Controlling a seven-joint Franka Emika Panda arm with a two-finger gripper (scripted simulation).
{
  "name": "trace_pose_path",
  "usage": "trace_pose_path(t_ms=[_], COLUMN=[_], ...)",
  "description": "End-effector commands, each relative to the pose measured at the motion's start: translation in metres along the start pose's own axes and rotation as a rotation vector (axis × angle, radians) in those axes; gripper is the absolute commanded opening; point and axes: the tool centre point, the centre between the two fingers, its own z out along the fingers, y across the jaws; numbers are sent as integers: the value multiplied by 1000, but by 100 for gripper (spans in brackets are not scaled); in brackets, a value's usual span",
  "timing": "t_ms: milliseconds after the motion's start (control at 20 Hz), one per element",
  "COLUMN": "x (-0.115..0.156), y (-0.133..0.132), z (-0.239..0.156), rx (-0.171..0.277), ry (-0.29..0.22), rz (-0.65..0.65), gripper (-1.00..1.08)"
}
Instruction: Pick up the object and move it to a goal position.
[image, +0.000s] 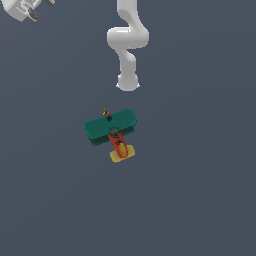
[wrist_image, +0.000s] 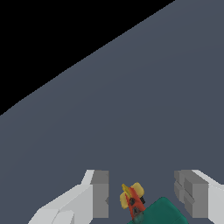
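green-winged, red-bodied toy biplane (image: 111, 129)

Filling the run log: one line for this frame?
phase: pre-grasp | gripper: open, fingers apart | toy biplane: on floor, not grasped, yellow tail seen between fingers | goal: not visible

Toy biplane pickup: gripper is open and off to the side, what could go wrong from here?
1. The toy biplane has a thin propeller and narrow red body; closing there could slip or twist it.
2. In the wrist view the plane sits low between the open fingers, tail visible, wings cut off; the gripper may close off-centre.
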Motion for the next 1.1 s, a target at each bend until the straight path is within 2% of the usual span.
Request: trace_pose_path(t_ms=[0, 550, 1050], x=[1, -8, -31], y=[11, 61, 108], z=[-4, -6, 12], rx=[23, 116, 192], ry=[27, 124, 182], rz=[22, 133, 253], gripper=[28, 28, 28])
